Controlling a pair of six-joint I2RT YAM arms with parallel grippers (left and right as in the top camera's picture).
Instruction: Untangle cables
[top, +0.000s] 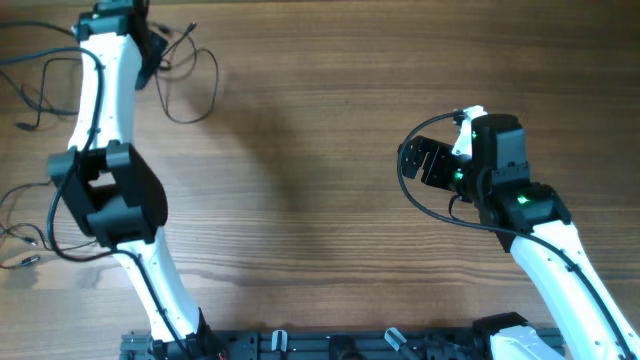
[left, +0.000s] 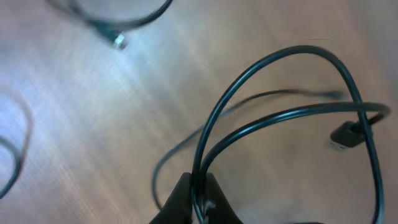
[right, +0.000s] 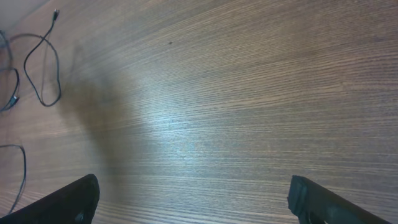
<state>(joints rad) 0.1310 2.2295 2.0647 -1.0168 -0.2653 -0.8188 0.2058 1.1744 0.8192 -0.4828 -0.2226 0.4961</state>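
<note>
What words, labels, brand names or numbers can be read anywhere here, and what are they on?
None: no readable text in any view.
The wooden table, the black cables and their plug carry no visible marks.
The right arm shows only green lights, no letters or numbers.

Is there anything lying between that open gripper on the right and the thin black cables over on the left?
Nothing visible: only wooden table lies between the right gripper and the cables.

I see my left gripper (left: 198, 188) pinched on looped black cables (left: 298, 112) over the wooden table (left: 93, 124), a plug (left: 346, 134) at right.
</note>
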